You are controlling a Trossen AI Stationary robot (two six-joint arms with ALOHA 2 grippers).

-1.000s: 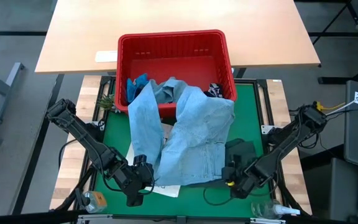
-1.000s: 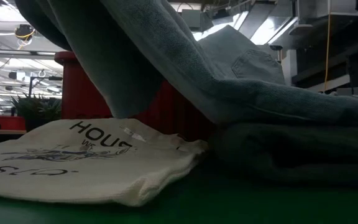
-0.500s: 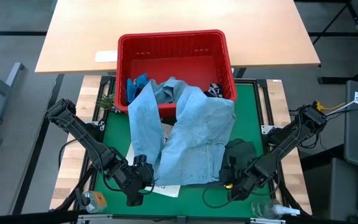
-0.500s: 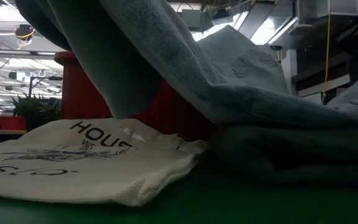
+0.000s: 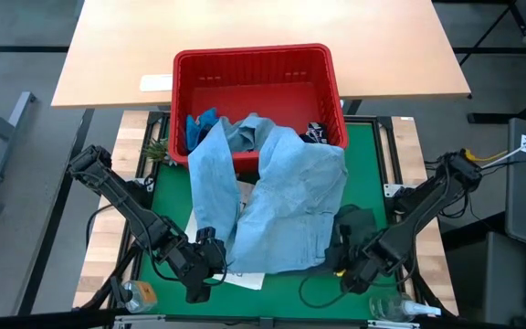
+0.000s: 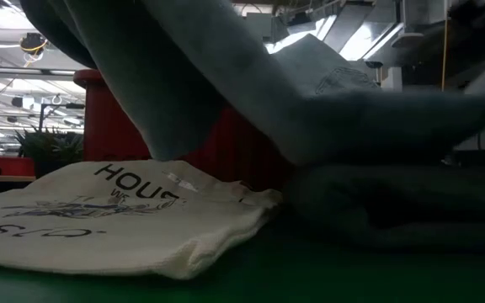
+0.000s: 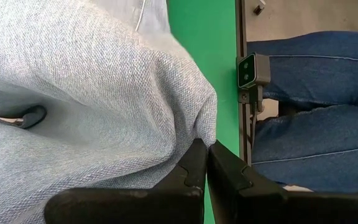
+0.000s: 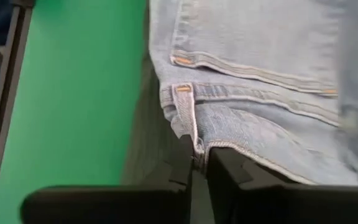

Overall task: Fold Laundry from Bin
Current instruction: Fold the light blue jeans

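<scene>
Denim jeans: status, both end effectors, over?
Left end effector shut on denim jeans. Right end effector shut on their seam edge. Jeans trail out of red bin; tote bag underneath.

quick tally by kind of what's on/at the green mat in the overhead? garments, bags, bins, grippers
Garments: 4 – light blue denim jeans, dark green one, bright blue one, dark one at the bin's right wall
Bags: 1 – white tote bag
Bins: 1 – red bin
Grippers: 2 – left gripper, right gripper
Total: 8
</scene>
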